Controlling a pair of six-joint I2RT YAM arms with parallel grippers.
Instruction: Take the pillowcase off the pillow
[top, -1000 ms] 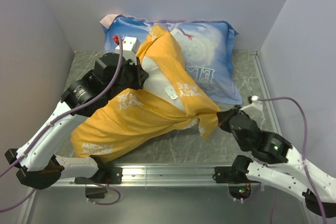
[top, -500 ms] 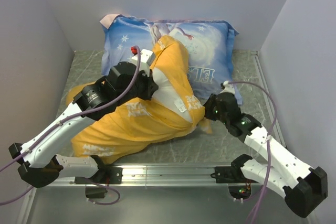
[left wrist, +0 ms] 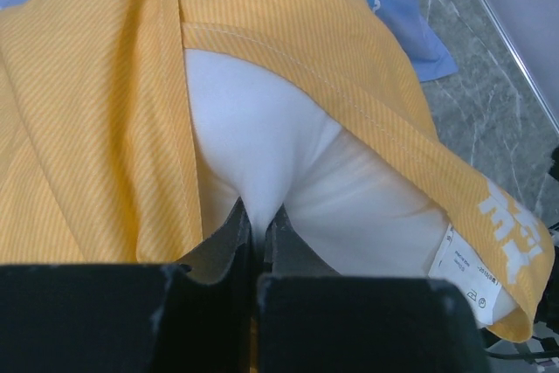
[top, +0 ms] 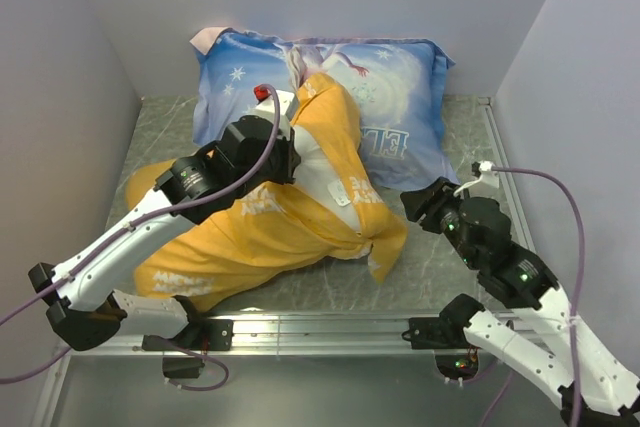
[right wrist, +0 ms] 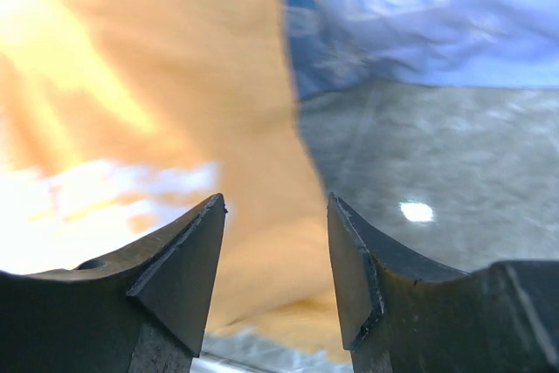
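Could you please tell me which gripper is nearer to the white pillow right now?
Left. The left gripper is pinching the white pillow where the yellow pillowcase gapes; the right gripper hangs open, apart, beyond the pillowcase's right corner.

A grey marbled worktop [top: 320,287] carries a blue printed pillow [top: 400,97] along its far edge. The yellow-orange pillowcase [top: 250,237], the white pillow [top: 320,162] showing through its opening, stretches from the near left corner to the middle, its far end overlapping the blue one.
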